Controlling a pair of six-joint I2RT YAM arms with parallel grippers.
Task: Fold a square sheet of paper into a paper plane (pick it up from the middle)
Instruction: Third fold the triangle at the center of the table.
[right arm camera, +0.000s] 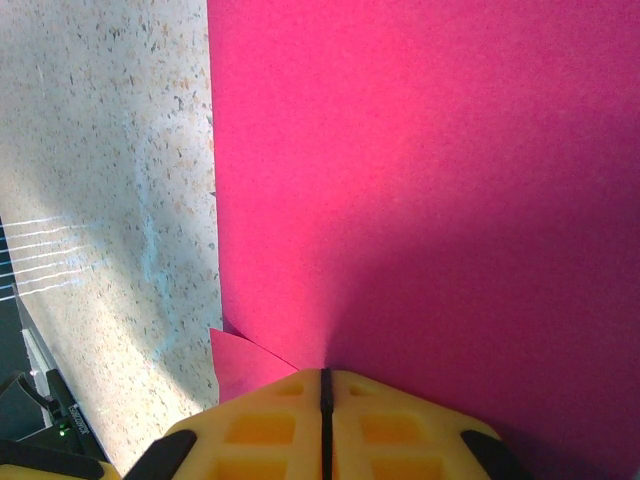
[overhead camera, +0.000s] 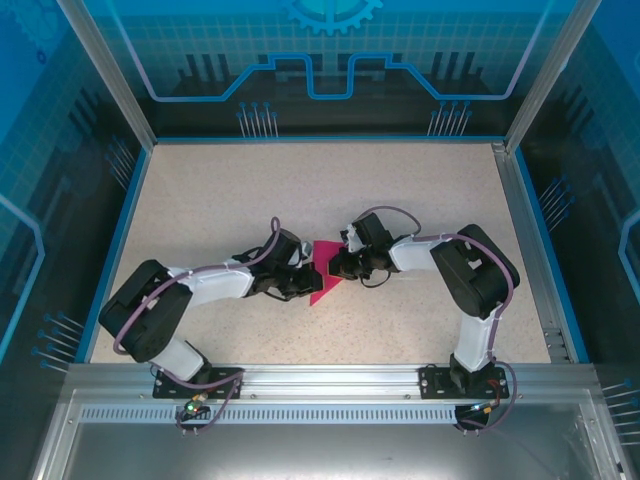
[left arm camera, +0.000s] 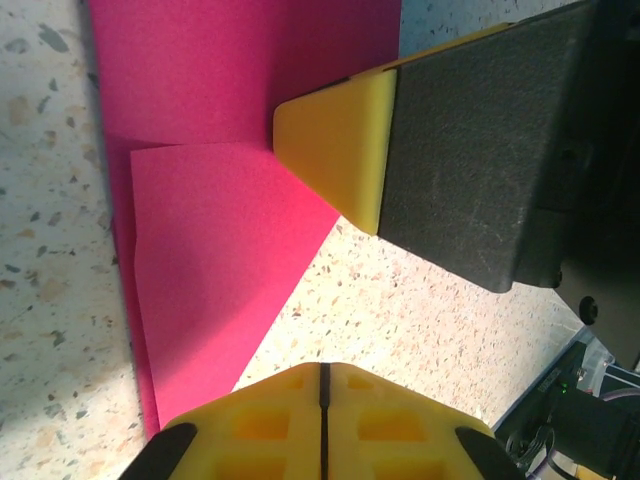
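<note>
- Count: one square sheet of paper [overhead camera: 325,285], two arms, two tools, one tabletop [overhead camera: 250,190].
- Sheet: thin, matte magenta-pink and unmarked. It lies flat on the tabletop, partly folded, and from above its exposed part shows as a pointed wedge.
- Left wrist view: two layers counted. A lighter triangular flap [left arm camera: 220,260] with straight creased edges lies on a darker layer beneath it.
- Right wrist view: one small pink corner [right arm camera: 235,365] pokes out past the sheet's long straight edge.
- Left tool [overhead camera: 303,284]: at the sheet's left edge and closed. Its yellow fingers [left arm camera: 270,425] meet along a thin dark seam. The flap's narrow end runs toward them, and I cannot tell whether any paper is pinched.
- Right tool [overhead camera: 337,266]: at the sheet's right edge, tip resting on the paper and closed. Its fingers [right arm camera: 260,430] are pressed together at a seam over the pink surface. No paper is visible between them.
- Fingers on both tools are yellow and moulded, with square recessed pockets and wedge-shaped tips. The tool body behind them is black and grainy.
- Tabletop around the sheet: pale beige, finely speckled, matte.
</note>
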